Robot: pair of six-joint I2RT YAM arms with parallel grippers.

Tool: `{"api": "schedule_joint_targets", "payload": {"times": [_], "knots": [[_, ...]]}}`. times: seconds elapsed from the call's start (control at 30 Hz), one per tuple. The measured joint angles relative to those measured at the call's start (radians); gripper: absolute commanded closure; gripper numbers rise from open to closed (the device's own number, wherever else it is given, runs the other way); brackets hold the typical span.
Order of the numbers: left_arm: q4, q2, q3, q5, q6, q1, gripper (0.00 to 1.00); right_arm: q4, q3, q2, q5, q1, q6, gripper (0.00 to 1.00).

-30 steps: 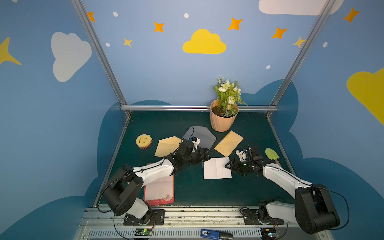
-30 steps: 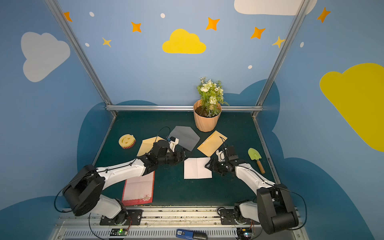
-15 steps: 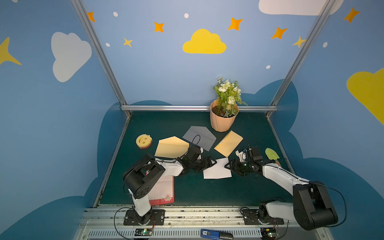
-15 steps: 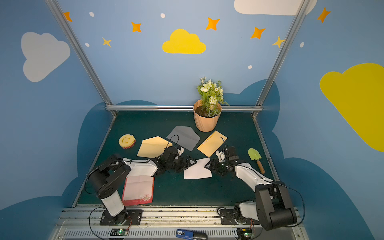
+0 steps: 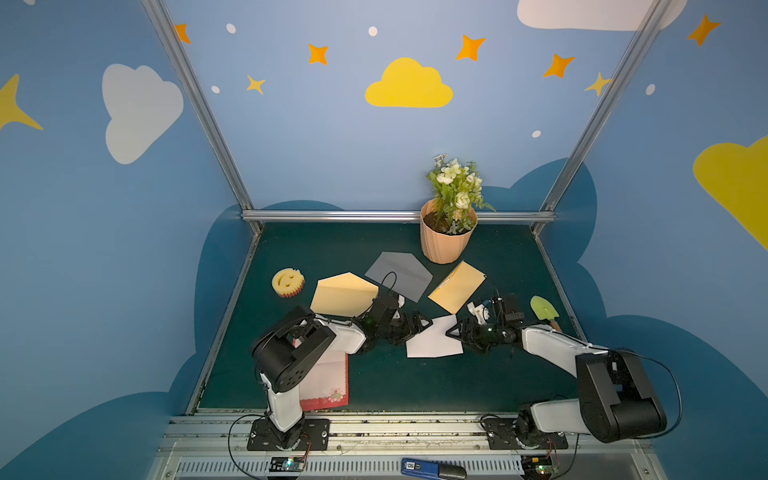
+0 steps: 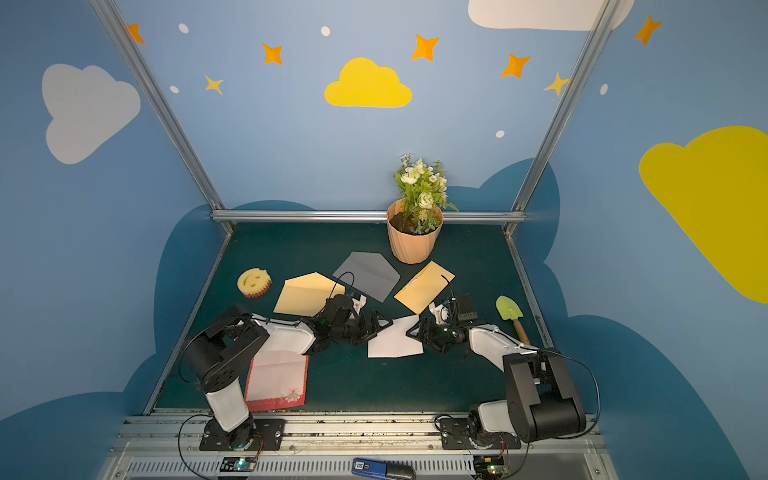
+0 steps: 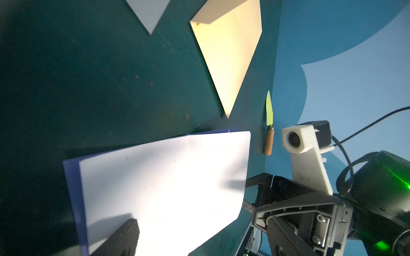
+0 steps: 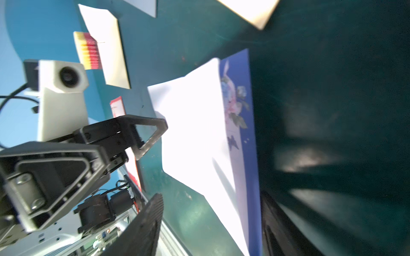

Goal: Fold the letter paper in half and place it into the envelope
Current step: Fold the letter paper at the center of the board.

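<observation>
The letter paper [image 5: 434, 343], white with a blue flowered border [image 8: 235, 104], lies mid-table, its right side curled up off the mat. My left gripper [image 5: 420, 325] is open at the paper's far left corner; in the left wrist view one finger [image 7: 119, 239] shows against the white sheet [image 7: 164, 181]. My right gripper [image 5: 454, 332] is open too, and its fingers [image 8: 144, 223] stand on either side of the paper's right edge without pinching it. Three envelopes lie behind: a tan one with its flap out [image 5: 343, 295], a grey one [image 5: 399, 276] and another tan one [image 5: 457, 286].
A red-bordered sheet [image 5: 328, 380] lies under the left arm near the front edge. A yellow smiley sponge [image 5: 288, 282] sits at the left, a flower pot [image 5: 446, 241] at the back, and a green trowel [image 5: 544, 311] at the right wall.
The left arm has come down, bringing its gripper to the paper's left corner and uncovering the tan envelope. The flat paper has become skewed and partly lifted.
</observation>
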Motion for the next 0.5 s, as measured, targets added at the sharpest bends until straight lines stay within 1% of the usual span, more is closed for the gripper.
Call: {"api": "schedule_joint_targets", "payload": {"times": [0.2,0.33,0.5], "knots": [[0.051,0.014,-0.012,0.016,-0.023,0.010,0.08,0.020,0.010,-0.026,-0.048,0.039,0.020,0.34],[0.098,0.026,-0.026,0.033,-0.041,0.020,0.08,0.014,0.061,-0.054,-0.053,0.105,0.030,0.34],[0.177,0.041,-0.055,0.050,-0.068,0.031,0.08,0.020,0.121,-0.055,-0.028,0.202,0.051,0.34]]}}
